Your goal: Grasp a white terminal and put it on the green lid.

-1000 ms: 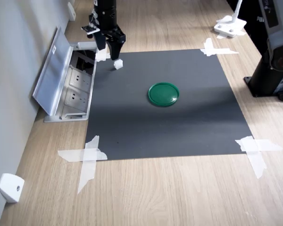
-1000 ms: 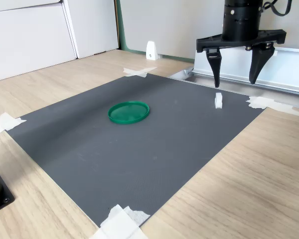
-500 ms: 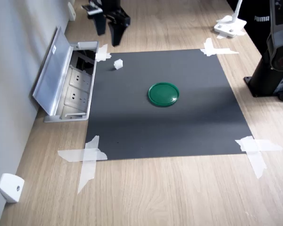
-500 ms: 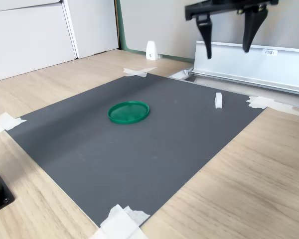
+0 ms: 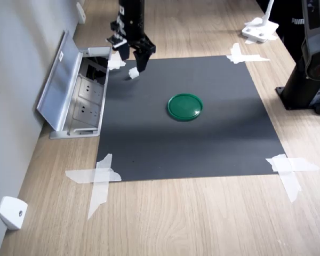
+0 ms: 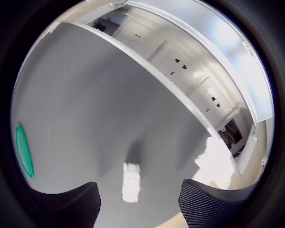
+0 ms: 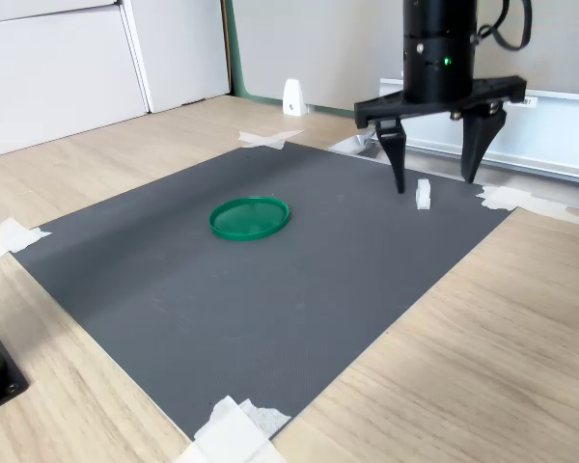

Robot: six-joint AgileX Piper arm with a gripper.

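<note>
Wood-grain tabletop (image 5: 202, 224), pale oak look. Dark grey mat (image 5: 149, 144) taped down at its corners with white tape (image 5: 98, 178). An open metal socket box (image 5: 74, 101) sits along the mat's edge on the first exterior view's left.

Black arm hangs over the mat corner nearest the box. Claw (image 7: 432, 176) spread wide, holding nothing; tips low, close above the mat.

Lid (image 5: 185, 106): green disc, flat on the mat near its middle, well apart from the claw. Nothing on it.

Terminal (image 7: 424, 194): small white block, standing on the mat just inside the taped corner. In the second exterior view it sits between the two fingers, nearer the one on the second exterior view's left. Wrist view shows it (image 6: 131, 181) roughly midway between the two dark fingertips, and the lid's edge (image 6: 23, 151) far off to one side.

Step in hand, as I read it: the approach for the grasp. Not yet gripped.

To do it well:
- Centre the block between the fingers before closing; an off-centre close may nudge or tip so light a piece.
- Go down until the tips nearly touch the mat, so the pads meet its sides.
- Close slowly, squarely on flat faces.
- Lift straight, clear of tape and box, then carry to the lid.
</note>
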